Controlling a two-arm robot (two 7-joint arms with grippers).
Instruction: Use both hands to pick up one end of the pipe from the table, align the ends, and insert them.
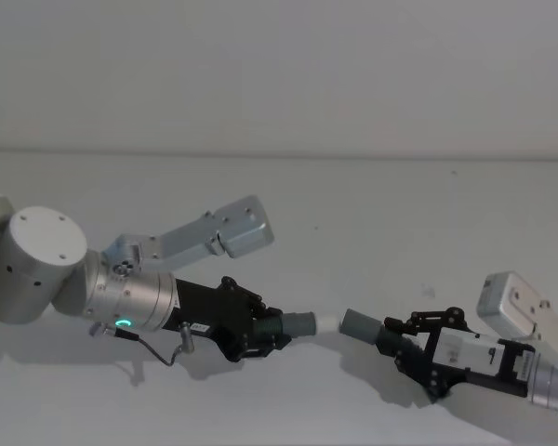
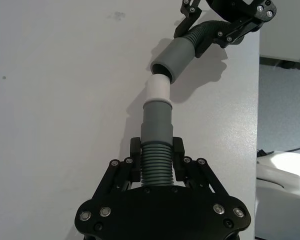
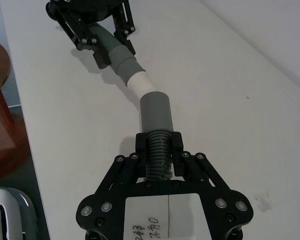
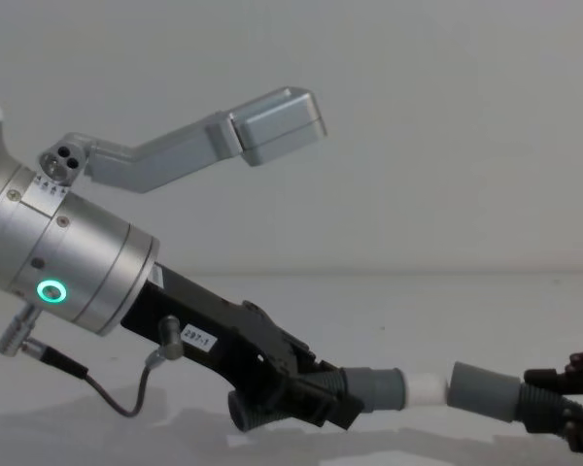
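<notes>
Head view: you've got the left gripper (image 1: pixel 260 330) clamped on the plug piece (image 1: pixel 293 325) and the right gripper (image 1: pixel 411 346) clamped on the socket piece (image 1: pixel 361 325), both held just over the table (image 1: pixel 353 214), the white tip (image 1: pixel 327 321) right at the socket mouth.
Left wrist view: your left fingers (image 2: pixel 176 150) pinch the ribbed section; the white tip meets the socket's rim, but the socket piece sits at an angle to it.
Right wrist view: your right fingers (image 3: pixel 176 145) squeeze the ribs below the smooth grey socket; the plug piece comes in skewed.
Chest view: tip and socket look roughly level, nearly touching, low above the table.
Risk: push now and the tip may jam on the rim, because the axes aren't in line.
Risk: the ribbed hose could flex or slip in your grip under that sideways load.
</notes>
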